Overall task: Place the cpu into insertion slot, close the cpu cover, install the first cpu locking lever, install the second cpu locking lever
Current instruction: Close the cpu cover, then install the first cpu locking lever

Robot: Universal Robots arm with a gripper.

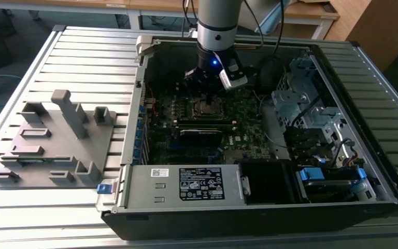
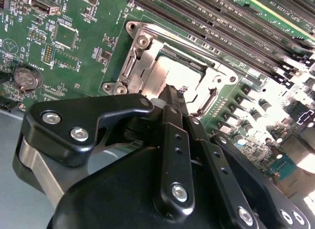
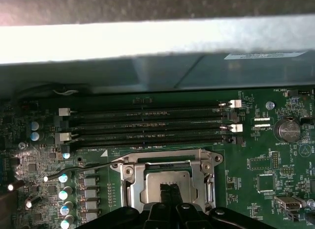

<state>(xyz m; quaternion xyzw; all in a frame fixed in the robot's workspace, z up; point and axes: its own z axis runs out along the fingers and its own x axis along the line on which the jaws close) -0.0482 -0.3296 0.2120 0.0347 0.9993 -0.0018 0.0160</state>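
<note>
Silver-grey cpu (image 3: 155,185) sits flat in insertion slot (image 1: 208,107), upper centre of exterior view, inside open PC case (image 1: 365,202). Cpu cover (image 3: 135,187) lies down round it, chip showing thru the cut-out in both wrist views. Gripper (image 3: 168,189) directly over chip. Claw narrow, tips pinched together, gripping nothing I can see. Tips at chip's top face; touching or just above, can't tell. Thin wire locking lever (image 3: 93,166) runs beside socket over green motherboard (image 3: 256,140). Grey fixture tray (image 1: 54,140) at exterior view's left, well apart.

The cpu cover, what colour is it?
The cpu cover is silvery metal, clearest in the second wrist view.
</note>
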